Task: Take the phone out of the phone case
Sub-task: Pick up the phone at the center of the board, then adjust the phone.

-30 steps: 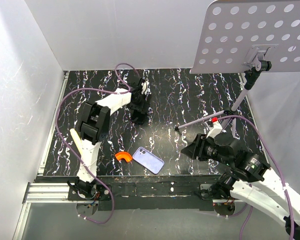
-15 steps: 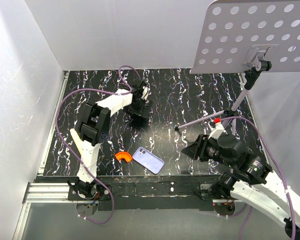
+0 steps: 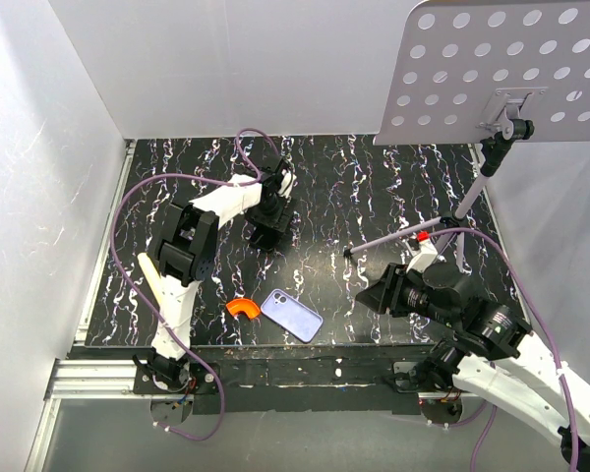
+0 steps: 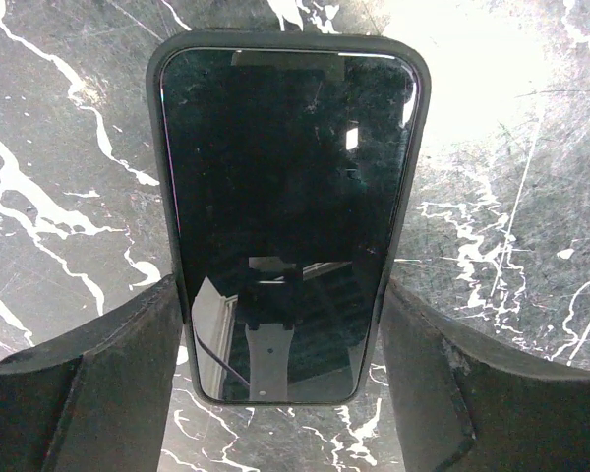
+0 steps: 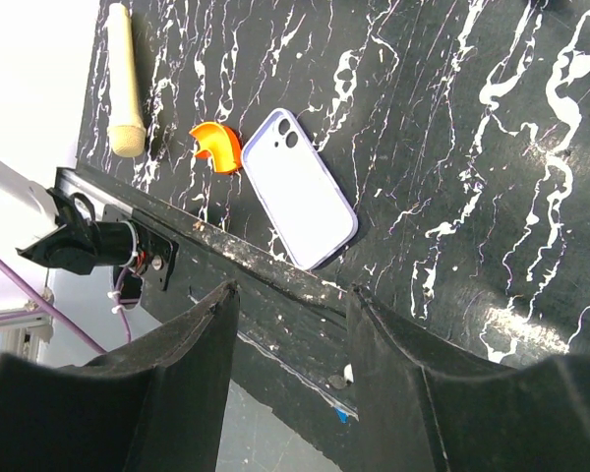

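Nearest, the right gripper (image 5: 293, 290) hangs over the table's (image 3: 374, 187) near edge at the right. Its jaws stand about half apart with nothing between them, and it has barely stirred in the last second. Just left of it lie a lavender slab (image 5: 305, 187) with two camera holes (phone back or empty shell, I cannot tell) and, close beside that, an orange piece (image 5: 217, 144). A beige stick (image 5: 124, 79) lies further left by the left arm. None of the three has shifted.

The change is farther out, at mid-table. The left gripper (image 3: 267, 224) has turned a little and settled slightly nearer than a second ago. It looks like a fresh hold rather than a pull. Its wrist view shows the phone (image 4: 285, 226) lying screen up, with the dark case (image 4: 163, 197) wrapped round every edge. The two fingers (image 4: 88, 393) press in on the case's long sides at its near end. The jaws stand wide, but only because the case fills them.

So the phone is not out yet — as I judge it, the peeling has not begun. Squeezing both long sides may hold the phone in rather than free it.

Far right, a perforated stand (image 3: 501, 69) overhangs the table, and its pole stands just beyond the right arm. It is well clear of the left gripper.
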Action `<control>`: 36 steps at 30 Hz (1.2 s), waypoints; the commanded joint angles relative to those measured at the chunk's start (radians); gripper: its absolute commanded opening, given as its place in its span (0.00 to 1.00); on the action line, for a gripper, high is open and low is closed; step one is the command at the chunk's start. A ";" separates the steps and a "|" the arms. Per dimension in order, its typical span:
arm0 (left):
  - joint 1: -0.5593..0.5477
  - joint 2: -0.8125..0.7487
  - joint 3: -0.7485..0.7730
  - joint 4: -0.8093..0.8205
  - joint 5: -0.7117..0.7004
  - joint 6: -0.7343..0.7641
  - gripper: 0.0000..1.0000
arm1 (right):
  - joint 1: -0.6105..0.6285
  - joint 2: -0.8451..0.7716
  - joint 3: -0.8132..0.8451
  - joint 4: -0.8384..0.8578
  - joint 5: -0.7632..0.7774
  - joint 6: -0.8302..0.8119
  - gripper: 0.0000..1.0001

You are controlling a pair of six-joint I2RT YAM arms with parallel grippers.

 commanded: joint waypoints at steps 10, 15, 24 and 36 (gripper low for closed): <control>-0.006 -0.441 -0.217 0.159 -0.097 -0.064 0.00 | 0.005 0.109 0.040 0.005 0.073 0.022 0.56; -0.006 -0.670 -0.425 0.295 -0.003 -0.082 0.00 | 0.002 0.225 0.083 0.029 0.040 0.003 0.58; -0.009 -1.021 -0.757 0.432 0.218 0.007 0.00 | -0.139 0.509 0.168 0.348 -0.428 0.064 0.70; -0.053 -1.224 -0.909 0.414 0.287 0.186 0.00 | -0.196 0.963 0.603 0.204 -0.598 -0.015 0.72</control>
